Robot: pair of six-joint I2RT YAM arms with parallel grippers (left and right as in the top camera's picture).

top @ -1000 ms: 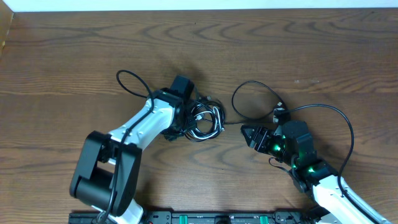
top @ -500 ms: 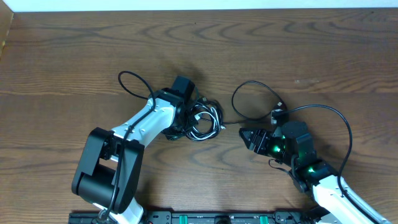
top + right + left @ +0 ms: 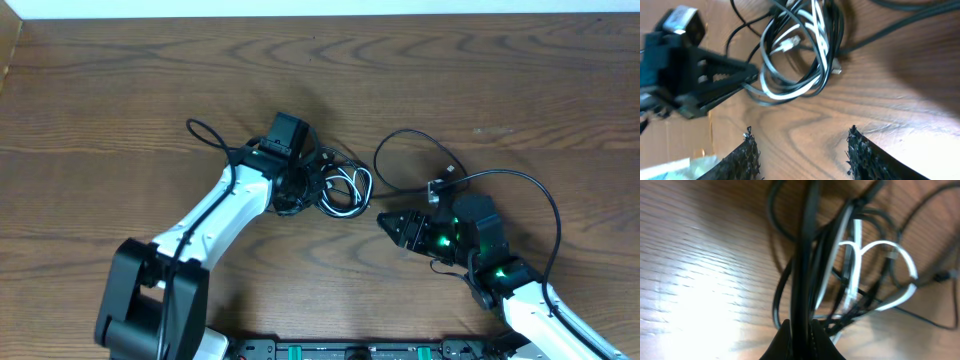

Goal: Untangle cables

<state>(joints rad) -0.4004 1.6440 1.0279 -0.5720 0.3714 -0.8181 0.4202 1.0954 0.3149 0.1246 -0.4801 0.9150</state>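
Left wrist view: the left gripper (image 3: 801,329) is clamped tight on a bunch of black cables (image 3: 806,260). Their tangle, with one white loop in it, lies just beyond its fingertips. The right gripper (image 3: 800,135) stands partly spread and grips nothing, with the tangle just ahead of it. Bare table (image 3: 120,80) stretches beyond to the far edge.

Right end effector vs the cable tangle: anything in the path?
Nothing visible. Only bare table lies between the open right end effector and the cable tangle. The left end effector is shut on the tangle's far side, off that path.
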